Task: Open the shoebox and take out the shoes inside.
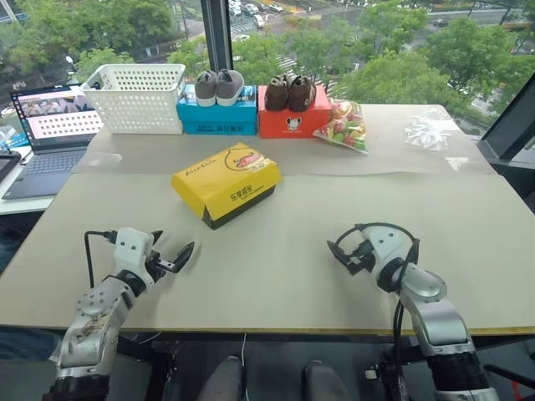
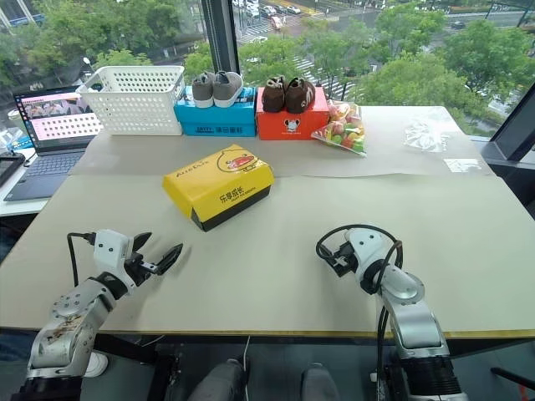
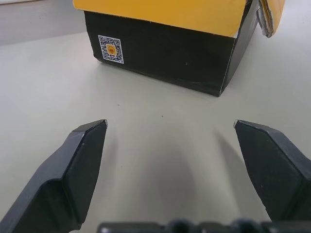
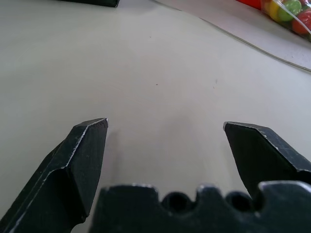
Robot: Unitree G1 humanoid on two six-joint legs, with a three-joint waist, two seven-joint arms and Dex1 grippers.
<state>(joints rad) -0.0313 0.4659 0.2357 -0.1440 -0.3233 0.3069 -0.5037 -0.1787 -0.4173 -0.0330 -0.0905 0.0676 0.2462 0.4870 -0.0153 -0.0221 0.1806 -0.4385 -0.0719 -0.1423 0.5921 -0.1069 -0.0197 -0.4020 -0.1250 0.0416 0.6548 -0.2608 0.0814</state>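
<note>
- Yellow-lidded shoebox point(image 1: 226, 183) sat closed mid-table, turned at an angle
- left gripper point(image 1: 174, 253) hovered near its front, fingers spread, holding nothing
- right gripper point(image 1: 347, 247) hung well apart, fingers spread too

Two silver-grey metal arms point(image 1: 96, 317) with white wrist housings, black looping cables and two-fingered black grippers: left gripper point(image 1: 171, 251), right gripper point(image 1: 344, 252).

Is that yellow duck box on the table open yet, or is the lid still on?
Shut. The shoebox has its yellow lid sitting flat over the black base, and no white interior or shoes show.
</note>
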